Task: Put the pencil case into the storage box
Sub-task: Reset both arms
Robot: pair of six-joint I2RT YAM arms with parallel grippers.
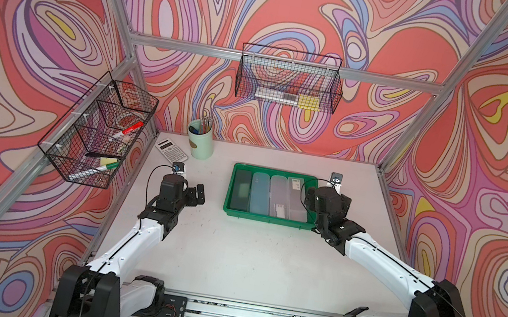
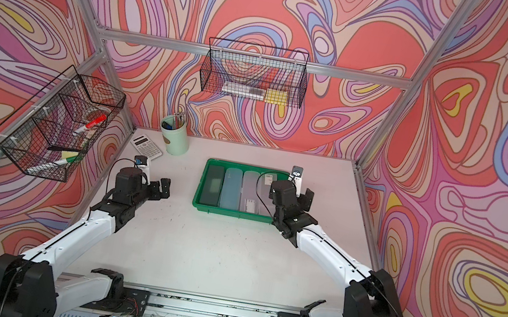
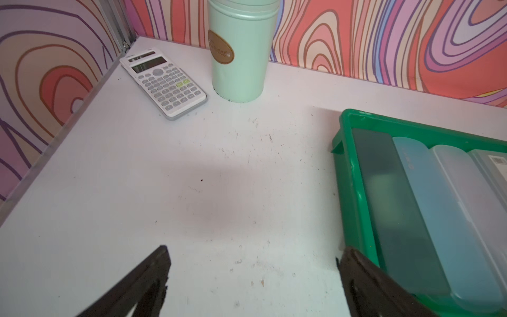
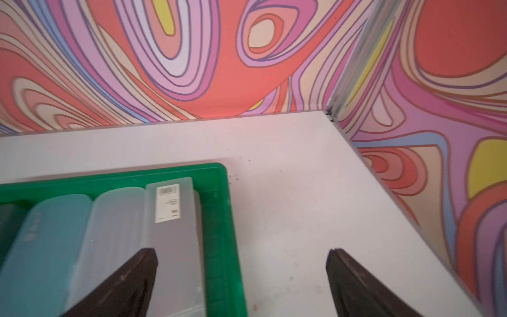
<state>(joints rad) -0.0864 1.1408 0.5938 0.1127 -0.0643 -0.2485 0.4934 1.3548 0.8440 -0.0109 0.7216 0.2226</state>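
Observation:
The green storage box [image 1: 265, 219] [image 2: 233, 213] lies on the white table, right of middle. Several pencil cases lie side by side in it: a dark one [image 1: 241, 188], a blue one [image 1: 260, 193], a frosted clear one [image 1: 278, 196] and a grey one with a barcode label [image 1: 296, 196] [image 4: 175, 238] at the right wall. My right gripper [image 1: 328, 196] [image 4: 241, 252] is open and empty above that right wall [image 4: 219, 219], one finger over the grey case, the other over bare table. My left gripper [image 1: 188, 187] [image 3: 253, 252] is open and empty over the table, left of the box [image 3: 348, 175].
A white calculator [image 1: 171, 150] and a mint cup of pens [image 1: 200, 143] stand at the back left. One black wire basket [image 1: 100, 130] hangs on the left frame, another [image 1: 288, 81] on the back rail. Patterned walls and aluminium posts close in the table.

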